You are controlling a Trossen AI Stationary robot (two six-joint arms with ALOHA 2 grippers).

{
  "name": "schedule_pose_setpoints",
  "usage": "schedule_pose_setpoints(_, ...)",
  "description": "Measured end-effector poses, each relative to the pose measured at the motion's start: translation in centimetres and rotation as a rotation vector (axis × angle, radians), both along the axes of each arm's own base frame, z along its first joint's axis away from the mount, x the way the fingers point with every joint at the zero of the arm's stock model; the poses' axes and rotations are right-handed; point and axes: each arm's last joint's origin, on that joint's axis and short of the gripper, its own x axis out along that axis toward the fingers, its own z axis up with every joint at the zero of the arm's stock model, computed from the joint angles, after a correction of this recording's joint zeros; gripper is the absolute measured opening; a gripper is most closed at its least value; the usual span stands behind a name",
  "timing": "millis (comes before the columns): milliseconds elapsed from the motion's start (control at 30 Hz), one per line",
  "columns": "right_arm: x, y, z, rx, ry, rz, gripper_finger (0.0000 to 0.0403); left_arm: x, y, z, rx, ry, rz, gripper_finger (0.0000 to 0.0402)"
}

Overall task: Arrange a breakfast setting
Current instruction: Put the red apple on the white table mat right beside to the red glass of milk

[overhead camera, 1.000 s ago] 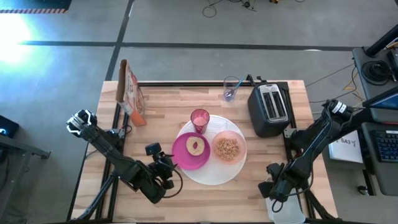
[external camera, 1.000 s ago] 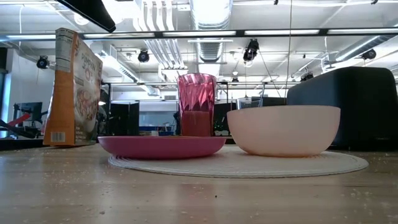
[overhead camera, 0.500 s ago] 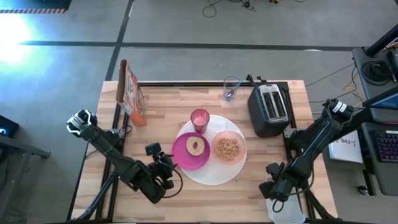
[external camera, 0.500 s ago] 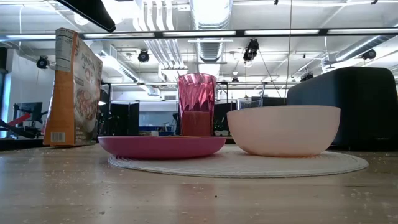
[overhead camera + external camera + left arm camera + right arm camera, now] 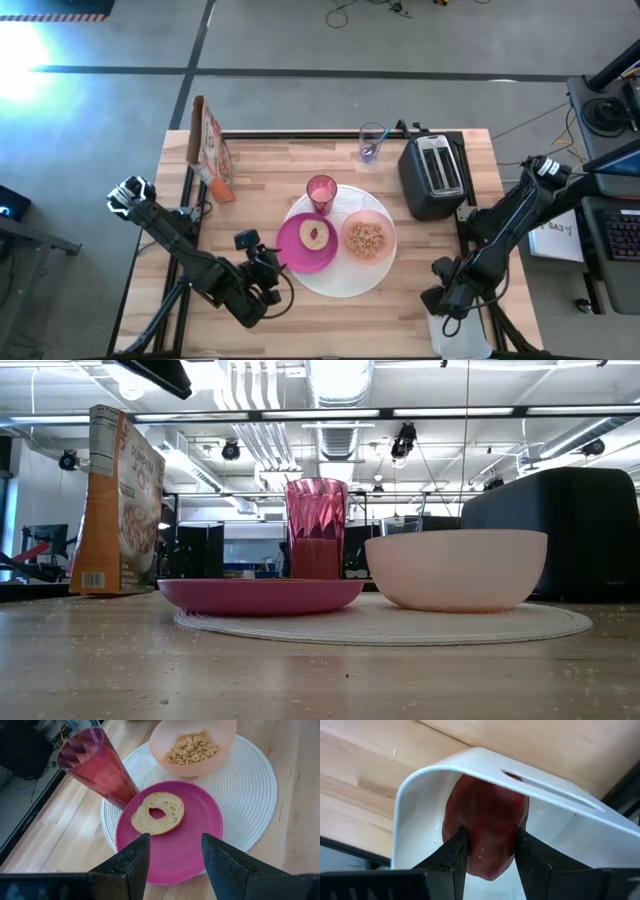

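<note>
Two dark fingers (image 5: 452, 857) pinch glossy red lump (image 5: 485, 827) in white tub (image 5: 415, 810).

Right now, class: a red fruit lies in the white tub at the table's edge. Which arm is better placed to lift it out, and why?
The right. The right gripper has its fingers on either side of the red fruit inside the white tub. The left gripper hovers open by the magenta plate, across the table.

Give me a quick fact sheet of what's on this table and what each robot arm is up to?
On the white placemat: magenta plate with a bagel half, bowl of cereal rings, pink cup
Back of table: cereal box, toaster
Left gripper: fingers open, facing the magenta plate
Right gripper: fingers closed on a red fruit inside a white tub
</note>
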Motion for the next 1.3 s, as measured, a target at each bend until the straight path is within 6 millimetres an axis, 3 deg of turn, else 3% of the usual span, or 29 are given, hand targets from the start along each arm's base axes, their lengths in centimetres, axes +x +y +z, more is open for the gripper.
schedule_pose_setpoints(267, -0.5, -0.6, 1.4, 0.05, -0.035, 0.009, 0.0122, 0.3, -0.2, 0.8, -0.013, -0.017, -0.014, 0.016)
schedule_pose_setpoints(833, -2.1, -2.8, 6.5, 0.306, -0.259, 0.02, 0.0122, 1.0, -0.8, 3.5, -0.079, -0.103, -0.028, 0.016)
schedule_pose_setpoints(1067, -1.4, -3.1, 7.5, 0.213, -0.59, 0.104, 0.0122, 1.9, -1.8, 4.2, -0.113, -0.142, -0.147, 0.016)
schedule_pose_setpoints(1300, -0.5, -3.0, 9.0, -0.036, -0.862, 0.282, 0.0122, 3.2, -3.1, 5.5, -0.141, -0.265, -0.301, 0.016)
